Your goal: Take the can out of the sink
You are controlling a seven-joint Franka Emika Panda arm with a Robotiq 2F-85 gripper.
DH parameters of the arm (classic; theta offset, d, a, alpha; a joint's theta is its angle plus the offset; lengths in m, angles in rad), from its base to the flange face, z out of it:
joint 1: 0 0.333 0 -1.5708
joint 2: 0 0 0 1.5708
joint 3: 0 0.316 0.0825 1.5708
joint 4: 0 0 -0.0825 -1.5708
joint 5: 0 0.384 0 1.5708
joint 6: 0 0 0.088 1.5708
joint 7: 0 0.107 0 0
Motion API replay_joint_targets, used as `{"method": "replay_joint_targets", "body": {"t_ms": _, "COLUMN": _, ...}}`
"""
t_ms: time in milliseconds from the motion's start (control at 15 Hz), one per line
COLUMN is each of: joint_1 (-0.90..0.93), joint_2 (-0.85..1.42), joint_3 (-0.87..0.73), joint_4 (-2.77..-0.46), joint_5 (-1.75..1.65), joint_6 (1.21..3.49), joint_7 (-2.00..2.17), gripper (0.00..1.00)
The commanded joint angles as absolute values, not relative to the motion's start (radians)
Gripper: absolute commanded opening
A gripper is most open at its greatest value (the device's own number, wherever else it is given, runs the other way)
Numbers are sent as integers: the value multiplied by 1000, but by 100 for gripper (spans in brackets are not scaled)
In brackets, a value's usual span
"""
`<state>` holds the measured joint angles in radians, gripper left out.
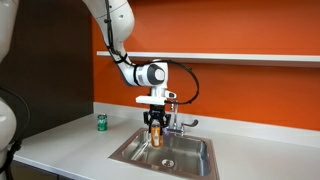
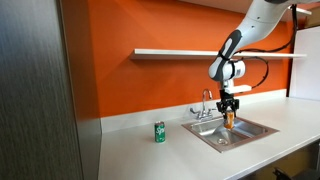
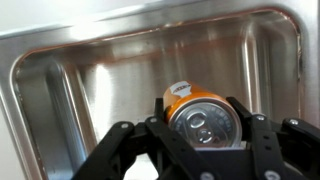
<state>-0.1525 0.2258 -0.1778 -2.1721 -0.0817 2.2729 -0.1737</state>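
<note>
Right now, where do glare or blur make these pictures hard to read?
Wrist view: the walls of the sink carry bright streaky glare, the gripper near the lens looks soft, and the orange can is readable. Both exterior views: the light is even, but that can is too small for detail.

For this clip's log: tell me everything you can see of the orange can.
The can is a small orange-brown cylinder with a pale metallic top and pull tab, and it looks like aluminium. It stands upright, clamped in the tool, which presses on opposite sides of it. In both exterior views it hangs over the sink basin, close to the faucet. Its base clears the floor. No label text is readable.
</note>
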Motion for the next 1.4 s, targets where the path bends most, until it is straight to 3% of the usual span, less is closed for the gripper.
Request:
{"method": "replay_joint_targets", "body": {"t_ms": 0, "joint_1": -129, "joint_2": 137, "joint_3": -153, "joint_4": -2228, "joint_5": -125, "joint_6": 2243, "joint_7": -156, "gripper": 38}}
{"method": "replay_joint_targets", "body": {"t_ms": 1333, "joint_1": 8, "joint_2": 104, "joint_3": -3, "joint_4": -2274, "joint_5": -147, "joint_6": 2242, "joint_7": -243, "gripper": 38}}
